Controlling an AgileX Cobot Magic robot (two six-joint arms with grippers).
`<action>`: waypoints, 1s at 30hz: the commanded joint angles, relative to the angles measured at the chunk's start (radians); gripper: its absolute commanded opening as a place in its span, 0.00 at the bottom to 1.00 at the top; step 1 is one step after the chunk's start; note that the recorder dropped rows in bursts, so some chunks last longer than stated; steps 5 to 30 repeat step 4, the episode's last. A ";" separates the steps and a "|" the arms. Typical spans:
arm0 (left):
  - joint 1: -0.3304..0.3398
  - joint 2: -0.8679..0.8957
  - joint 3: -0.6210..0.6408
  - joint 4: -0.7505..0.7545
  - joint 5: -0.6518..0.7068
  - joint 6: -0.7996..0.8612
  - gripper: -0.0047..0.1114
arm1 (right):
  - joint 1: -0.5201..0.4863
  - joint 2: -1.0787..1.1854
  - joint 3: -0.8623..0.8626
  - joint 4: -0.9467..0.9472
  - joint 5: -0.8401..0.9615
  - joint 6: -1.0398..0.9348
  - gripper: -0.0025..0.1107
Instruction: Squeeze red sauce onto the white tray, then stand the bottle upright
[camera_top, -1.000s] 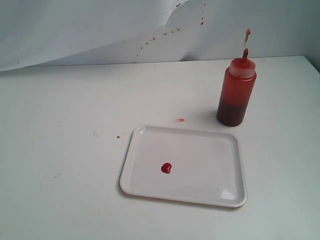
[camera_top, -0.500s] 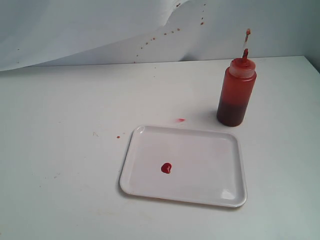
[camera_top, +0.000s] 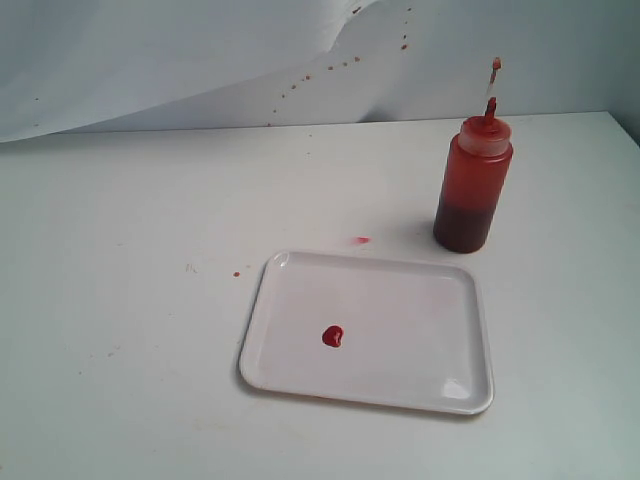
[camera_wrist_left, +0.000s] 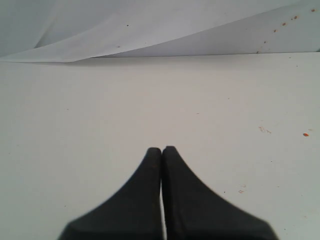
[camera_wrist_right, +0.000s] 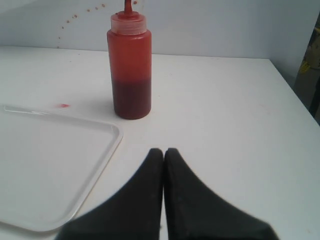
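The bottle (camera_top: 472, 185) stands upright on the table behind the white tray's right part, orange-red and translucent, with dark sauce in its lower part and a thin nozzle on top. A small heart-shaped blob of red sauce (camera_top: 333, 336) lies on the white tray (camera_top: 430, 330). In the right wrist view the bottle (camera_wrist_right: 129, 67) stands ahead of my right gripper (camera_wrist_right: 163, 150), which is shut and empty, apart from it, with the tray's corner (camera_wrist_right: 107, 137) beside. My left gripper (camera_wrist_left: 161, 148) is shut and empty over bare table. Neither arm shows in the exterior view.
A creased white paper backdrop (camera_top: 200, 60) with reddish specks rises behind the table. A pinkish smear (camera_top: 361, 240) and small red specks (camera_top: 237, 273) mark the tabletop beyond the tray. The table's right edge (camera_wrist_right: 295, 100) runs well away from the bottle's side.
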 joint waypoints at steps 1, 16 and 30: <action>0.002 -0.005 0.004 0.002 -0.009 0.000 0.04 | -0.001 -0.005 0.003 0.000 -0.012 -0.008 0.02; 0.002 -0.005 0.004 0.002 -0.009 0.000 0.04 | -0.001 -0.005 0.003 0.000 -0.012 -0.008 0.02; 0.002 -0.005 0.004 0.002 -0.009 0.000 0.04 | -0.001 -0.005 0.003 0.000 -0.012 -0.008 0.02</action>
